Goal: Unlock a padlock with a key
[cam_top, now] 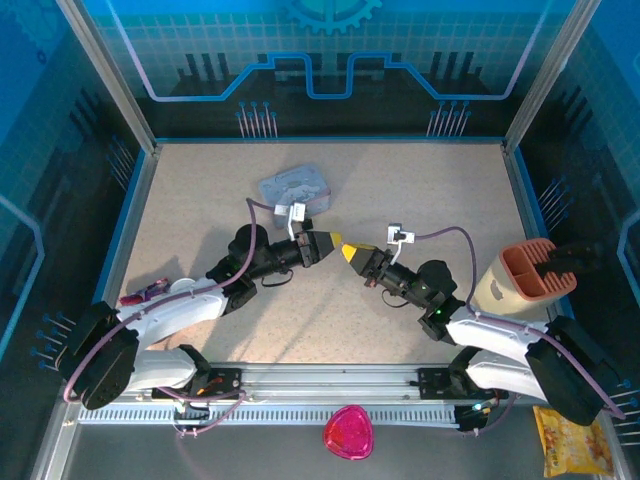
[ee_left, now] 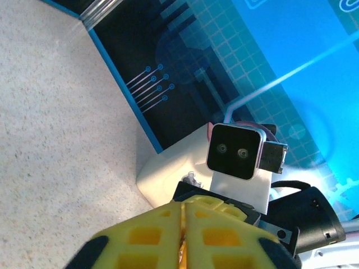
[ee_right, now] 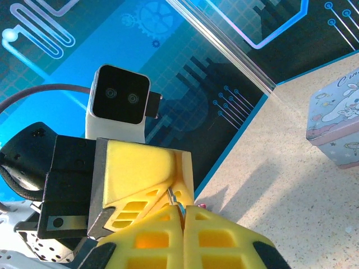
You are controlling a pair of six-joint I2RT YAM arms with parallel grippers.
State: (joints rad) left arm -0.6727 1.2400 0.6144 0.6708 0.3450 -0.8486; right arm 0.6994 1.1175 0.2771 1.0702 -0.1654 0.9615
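Lidded grey tin (cam_top: 295, 187), beige holder (cam_top: 497, 287) w/ dark tool (cam_top: 562, 260), R gripper (cam_top: 350, 252) closed

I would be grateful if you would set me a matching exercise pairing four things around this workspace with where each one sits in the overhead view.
Things:
1. grey tin
2. pink heart-shaped piece
3. tan holder with orange rim
4. yellow snack packet

Places:
A. bottom right corner of the view
B. right edge of the table
C. far middle of the table
D. bottom centre, below the metal rail

Pairs: 1-C; 2-D; 3-B; 4-A
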